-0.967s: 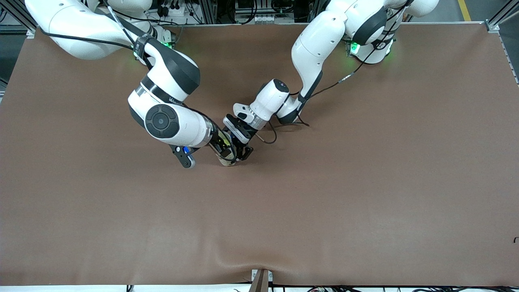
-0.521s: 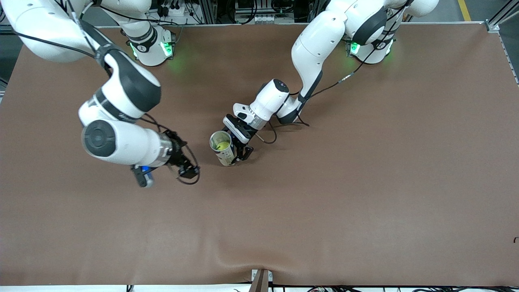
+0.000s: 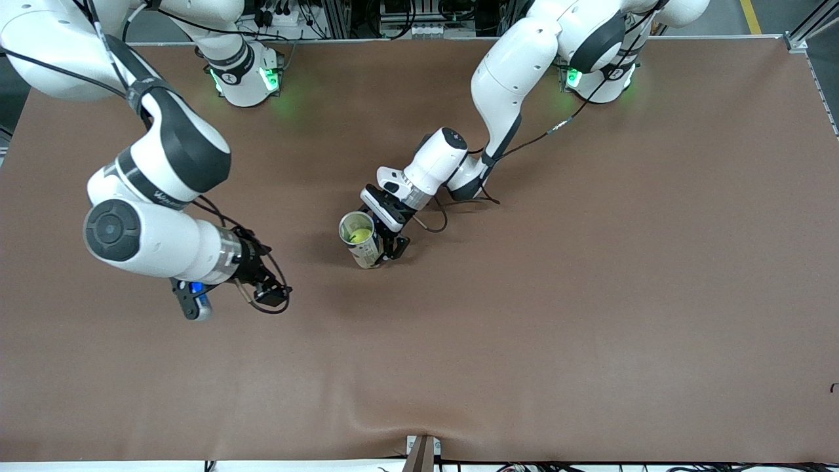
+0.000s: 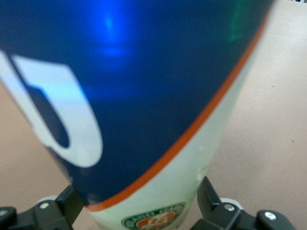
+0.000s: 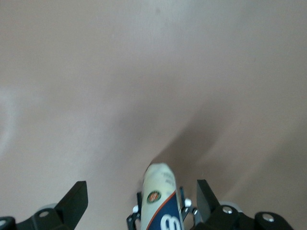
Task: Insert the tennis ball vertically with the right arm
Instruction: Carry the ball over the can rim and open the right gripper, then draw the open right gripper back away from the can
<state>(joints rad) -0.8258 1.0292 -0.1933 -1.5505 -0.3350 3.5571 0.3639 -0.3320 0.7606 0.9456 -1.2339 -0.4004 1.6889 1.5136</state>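
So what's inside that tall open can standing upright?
A yellow-green tennis ball lies inside the blue-and-white cylindrical can; anything beneath it is hidden. The left gripper is open around the can.

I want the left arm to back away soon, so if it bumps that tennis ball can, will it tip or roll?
The tennis ball can is tall and narrow, so it probably tips easily. Once down, its round wall would likely roll. It holds one tennis ball, so it is probably light.

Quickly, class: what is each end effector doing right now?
Left end effector: open around the tennis ball can, ball inside.
Right end effector: open, empty, over the table.
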